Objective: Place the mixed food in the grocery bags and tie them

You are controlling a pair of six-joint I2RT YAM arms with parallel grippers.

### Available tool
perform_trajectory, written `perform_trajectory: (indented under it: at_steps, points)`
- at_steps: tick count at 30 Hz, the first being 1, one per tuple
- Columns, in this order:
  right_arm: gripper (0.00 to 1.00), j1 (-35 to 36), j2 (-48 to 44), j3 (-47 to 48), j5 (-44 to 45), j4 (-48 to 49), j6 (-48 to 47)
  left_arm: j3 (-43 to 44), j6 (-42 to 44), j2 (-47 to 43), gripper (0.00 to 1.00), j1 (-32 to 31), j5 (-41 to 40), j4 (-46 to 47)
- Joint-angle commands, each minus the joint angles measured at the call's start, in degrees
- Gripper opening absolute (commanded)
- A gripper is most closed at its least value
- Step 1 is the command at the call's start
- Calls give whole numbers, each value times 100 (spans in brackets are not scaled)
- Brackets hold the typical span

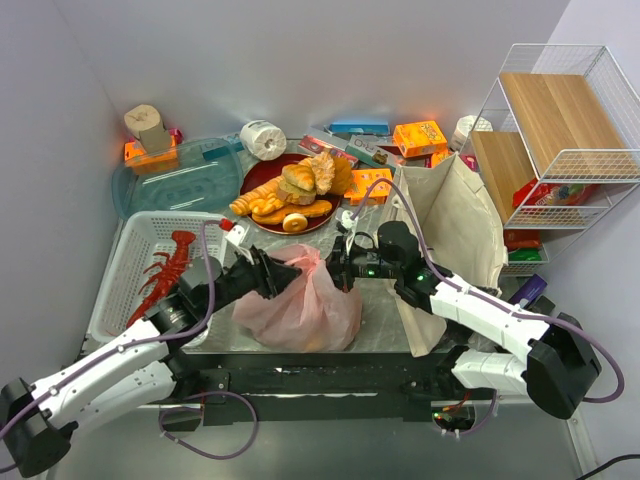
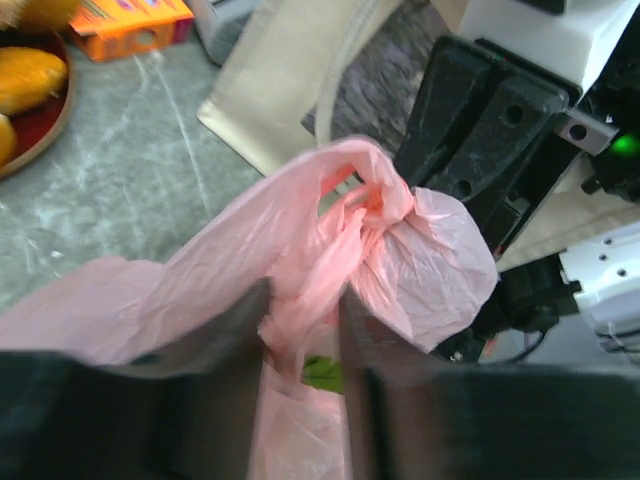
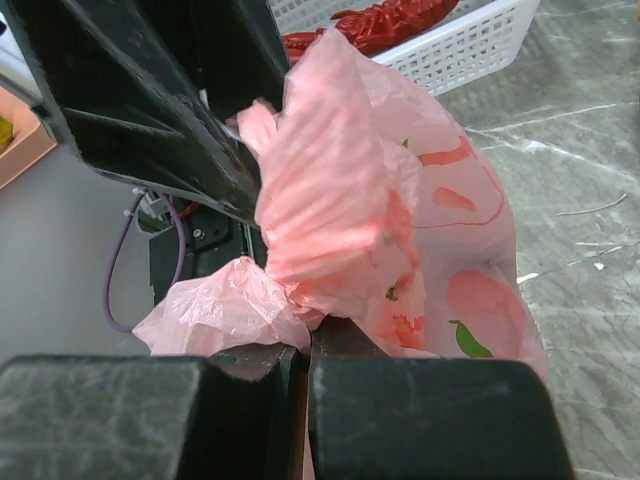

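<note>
Grey marble tabletop (image 1: 378,318): right gripper (image 1: 338,275) clamps thin translucent pink plastic bag (image 1: 300,310) from 3 o'clock; left gripper (image 1: 290,276), 9 o'clock, narrow around it, grip unclear.

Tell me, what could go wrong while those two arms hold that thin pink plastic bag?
The right fingers pinch the thin pink plastic bag tightly; pulling could tear it. The left fingers stand apart around its twisted handle, so it may slip out and the knot could loosen.

The pink bag (image 1: 300,305) hides nearly all inside it; the green scrap (image 2: 322,372) is a leaf printed on it. My left fingers (image 2: 228,335) blur, cut off below; their grip I cannot tell.
</note>
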Motion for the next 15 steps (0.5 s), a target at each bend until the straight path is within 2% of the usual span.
perform_trajectory:
  at_steps: [1, 2, 4, 5, 8, 10, 15]
  points:
    - [0, -49, -38, -13, 118, 68, -101, 28, -97, 135, 26, 14, 462, 563]
    - [0, -41, -65, 22, 197, -19, -110, 28, -88, 118, 14, 23, 279, 528]
    - [0, -41, -170, 101, 469, -563, -259, -7, -88, -65, 3, 23, -125, 300]
    - [0, -49, -231, 188, 836, -774, -433, -25, -88, -154, 1, 75, -475, 186]
    - [0, -41, -574, 329, 1661, -1749, -828, -139, -53, -488, 1, 425, -567, -122]
    - [0, -49, -864, 400, 2068, -2337, -988, -165, -18, -559, 1, 655, -313, -342]
    - [0, -49, -1365, 515, 3087, -2911, -1340, -227, 35, -471, 1, 1042, 153, -431]
